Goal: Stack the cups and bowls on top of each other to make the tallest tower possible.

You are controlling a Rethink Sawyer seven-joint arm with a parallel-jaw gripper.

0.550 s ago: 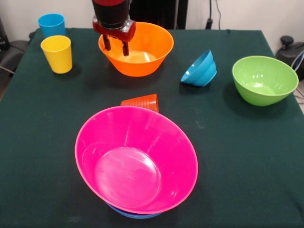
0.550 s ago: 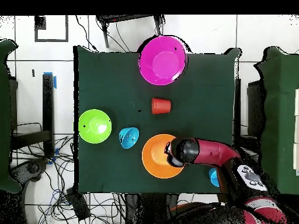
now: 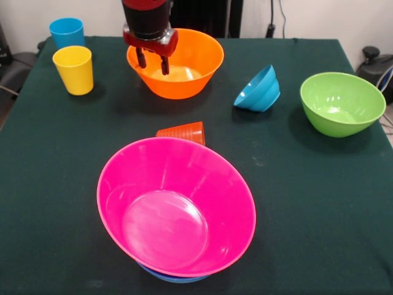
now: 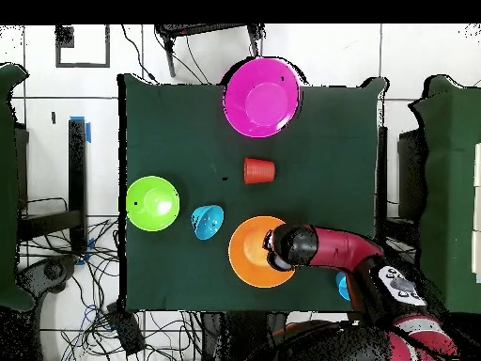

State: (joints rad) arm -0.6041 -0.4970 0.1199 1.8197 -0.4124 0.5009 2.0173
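My gripper (image 3: 153, 61) is open and empty, its two dark fingers hanging over the left part of the large yellow-orange bowl (image 3: 187, 64). In the overhead view the gripper (image 4: 274, 249) covers that bowl's (image 4: 246, 252) right side. The tower is a large pink bowl (image 3: 175, 206) nested over a blue bowl whose rim (image 3: 172, 278) shows beneath, at the table's near edge. The orange-red ribbed cup (image 3: 183, 131) lies just behind the tower. The yellow cup (image 3: 73, 69) and sky blue cup (image 3: 66, 32) stand upright at the far left. A small ridged blue bowl (image 3: 258, 90) lies tipped, and a green bowl (image 3: 341, 102) stands at the right.
The dark green table (image 3: 55, 184) ends close behind the yellow-orange bowl and in front of the tower. In the overhead view my arm (image 4: 343, 249) reaches in from the lower right and hides the yellow cup. Cables lie on the floor (image 4: 56, 282) at the left.
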